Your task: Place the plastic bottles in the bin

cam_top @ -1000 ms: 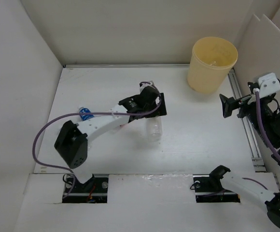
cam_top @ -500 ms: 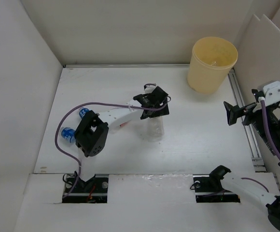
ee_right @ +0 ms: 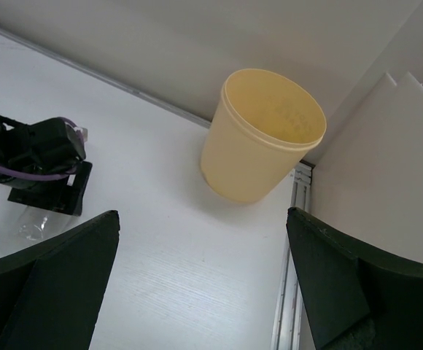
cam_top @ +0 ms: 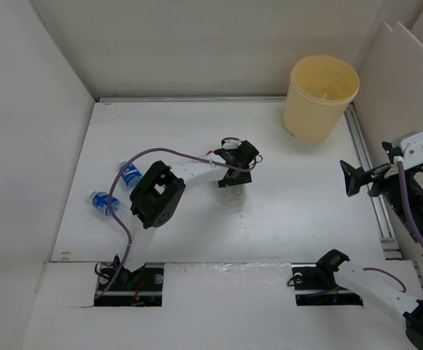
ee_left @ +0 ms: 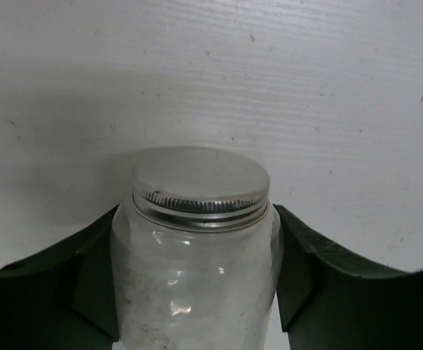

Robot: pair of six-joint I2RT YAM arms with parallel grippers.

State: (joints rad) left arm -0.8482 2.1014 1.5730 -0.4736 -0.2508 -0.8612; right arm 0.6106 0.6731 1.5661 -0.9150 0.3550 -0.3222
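Left claw (ee_left: 197, 306) clamped on short unlabelled bottle (ee_left: 197, 240), cap end outward, middle of desk (cam_top: 299, 211). Bin (cam_top: 321, 98) lies at 2 o'clock from it, far right corner. Right claw (cam_top: 351, 179) jaws apart, empty, nearer the bin.

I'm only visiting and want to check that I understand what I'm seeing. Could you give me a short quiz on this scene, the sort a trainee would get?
1. True or false: the bin stands upright near the far right corner of the table.
2. What sits between the fingers of the left pincer?
A. a bottle with a red label
B. a clear unlabelled bottle with a pale cap
C. nothing
3. How many blue-labelled bottles lie on the table's left side in the overhead view?

Key: 1 true; 2 B; 3 two.
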